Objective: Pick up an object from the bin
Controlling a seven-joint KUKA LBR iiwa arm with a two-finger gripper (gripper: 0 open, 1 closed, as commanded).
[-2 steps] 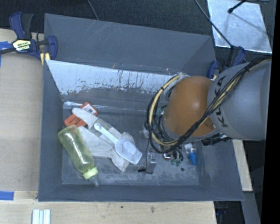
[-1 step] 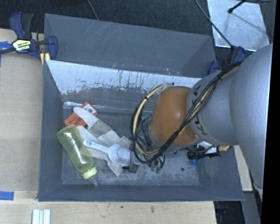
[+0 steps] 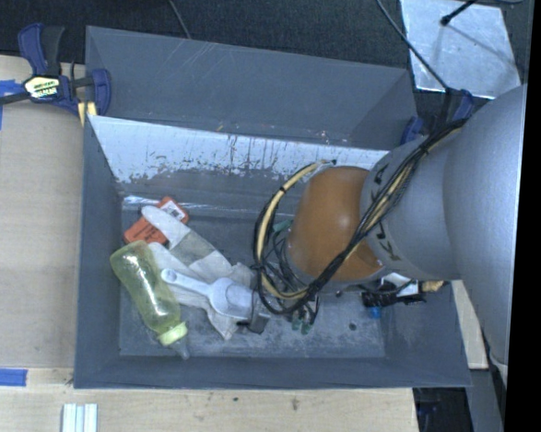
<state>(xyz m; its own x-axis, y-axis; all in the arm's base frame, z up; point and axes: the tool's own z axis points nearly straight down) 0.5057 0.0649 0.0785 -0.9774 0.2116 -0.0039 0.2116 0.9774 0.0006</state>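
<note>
On scuffed grey bin floor (image 3: 354, 341): hand (image 3: 256, 322) beside white scoop (image 3: 211, 294), yellow bottle (image 3: 149, 294); grip state unclear

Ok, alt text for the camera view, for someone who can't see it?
The gripper is low in the grey bin, beside a white plastic scoop; a yellowish clear bottle and an orange-and-white packet lie left.

Single camera above the grey metal bin (image 3: 252, 89), looking down, tilted slightly from one side; close in, all four walls in frame; silver robot arm (image 3: 466, 196) enters from right
</note>
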